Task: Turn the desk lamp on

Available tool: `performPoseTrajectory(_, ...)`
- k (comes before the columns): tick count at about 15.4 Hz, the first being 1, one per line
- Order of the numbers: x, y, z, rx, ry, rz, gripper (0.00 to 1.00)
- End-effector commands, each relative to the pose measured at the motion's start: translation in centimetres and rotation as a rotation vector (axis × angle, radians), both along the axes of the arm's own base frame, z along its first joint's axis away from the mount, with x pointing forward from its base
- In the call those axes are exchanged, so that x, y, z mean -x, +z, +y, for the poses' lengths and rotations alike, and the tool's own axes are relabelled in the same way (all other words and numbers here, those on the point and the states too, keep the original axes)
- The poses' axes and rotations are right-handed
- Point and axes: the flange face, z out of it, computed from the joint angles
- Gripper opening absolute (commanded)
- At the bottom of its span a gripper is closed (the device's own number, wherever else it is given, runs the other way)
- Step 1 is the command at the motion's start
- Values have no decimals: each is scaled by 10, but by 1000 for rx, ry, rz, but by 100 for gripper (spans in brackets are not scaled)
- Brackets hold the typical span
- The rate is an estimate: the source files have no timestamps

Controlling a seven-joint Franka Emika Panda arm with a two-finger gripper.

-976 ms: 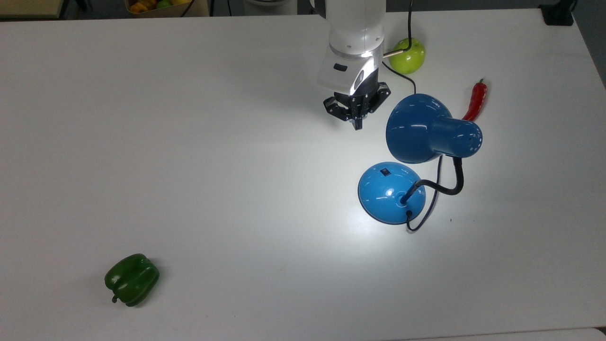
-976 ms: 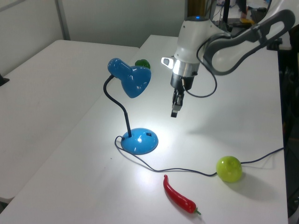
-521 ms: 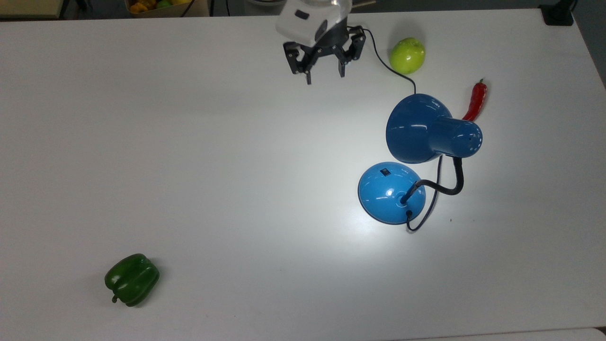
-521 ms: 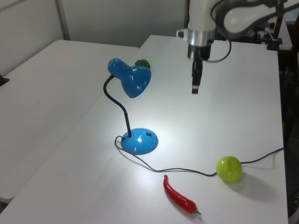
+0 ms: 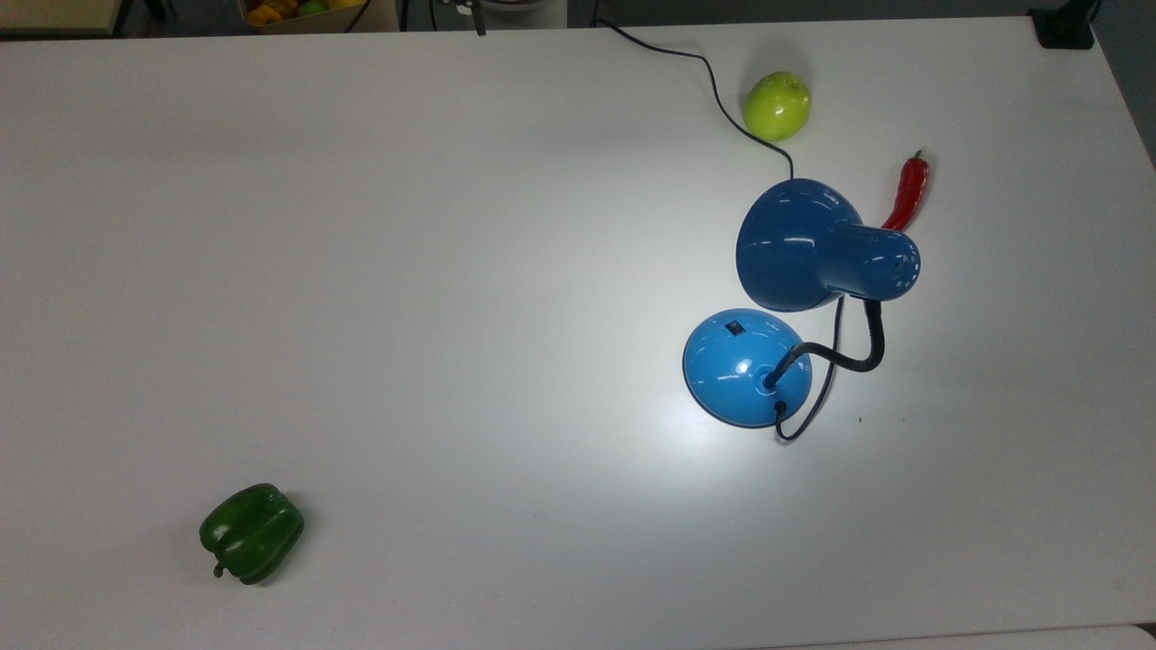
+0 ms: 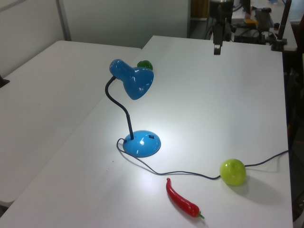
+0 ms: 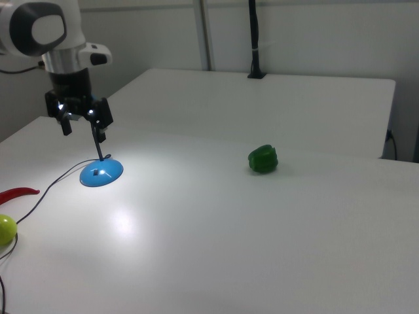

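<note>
The desk lamp stands on the white table with its blue bell shade (image 5: 795, 244) bent over the round blue base (image 5: 745, 366). A black gooseneck (image 5: 858, 357) joins them, and a small black switch (image 5: 736, 329) sits on the base. A bright pool of light lies on the table around the base (image 6: 141, 143). My gripper (image 7: 85, 124) hangs open and holds nothing. In the left view the gripper (image 6: 217, 46) is high and far behind the lamp, well apart from it. In the right view it covers the lamp's shade, with the base (image 7: 101, 173) below it.
A green apple (image 5: 777, 106) lies by the lamp's thin black cord (image 5: 722, 99), and a red chili (image 5: 908, 191) lies just beyond the shade. A green bell pepper (image 5: 251, 533) sits near the top view's lower left. A box of fruit (image 5: 307, 11) stands past the table's far edge.
The gripper has risen and drawn away from the lamp, out past the top view's upper edge. Its fingers went from shut to open. The lamp has stayed put.
</note>
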Motion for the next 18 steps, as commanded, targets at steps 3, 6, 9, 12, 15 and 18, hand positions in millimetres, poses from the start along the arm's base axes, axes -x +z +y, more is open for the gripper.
performPoseTrajectory(3, -10, 20, -20, -7, -75, -33, 100)
performPoseTrajectory(6, -20, 16, -20, -18, -84, -81, 100)
performPoseTrajectory(9, -26, 15, -21, -22, -80, -133, 100)
performPoseTrajectory(12, -25, 13, -15, -21, -72, -129, 100)
performPoseTrajectory(15, -19, 12, -13, -17, -71, -113, 100)
performPoseTrajectory(18, -16, 10, -10, -12, -50, -101, 100)
